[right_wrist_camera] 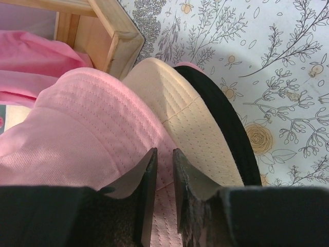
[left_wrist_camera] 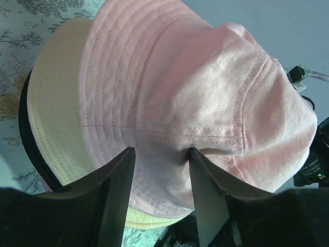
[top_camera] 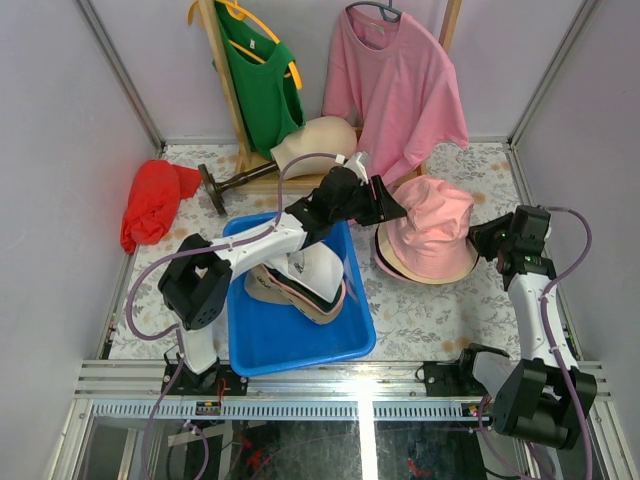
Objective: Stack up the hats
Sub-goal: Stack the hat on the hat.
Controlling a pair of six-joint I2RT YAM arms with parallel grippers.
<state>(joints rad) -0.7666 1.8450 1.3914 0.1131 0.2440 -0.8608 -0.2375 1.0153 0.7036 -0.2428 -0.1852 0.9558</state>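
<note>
A pink bucket hat [top_camera: 432, 222] tops a stack on a cream hat [top_camera: 425, 274] and a black hat [right_wrist_camera: 226, 118], right of centre. My left gripper [top_camera: 394, 211] is open at the pink hat's left side; in the left wrist view [left_wrist_camera: 161, 150] its jaws stand wide apart just over the pink crown [left_wrist_camera: 195, 87]. My right gripper [top_camera: 478, 238] is at the stack's right edge. In the right wrist view [right_wrist_camera: 164, 152] its fingers are nearly together, with the pink brim [right_wrist_camera: 97, 123] between them. More caps [top_camera: 305, 280], white, tan and pink, lie in the blue bin [top_camera: 300, 350].
A cream mannequin head [top_camera: 320, 140] lies on its stand behind the bin. A red cloth bundle [top_camera: 150, 205] is at the far left. A green shirt [top_camera: 262, 85] and a pink shirt [top_camera: 395, 85] hang on a wooden rack [right_wrist_camera: 110, 36] at the back.
</note>
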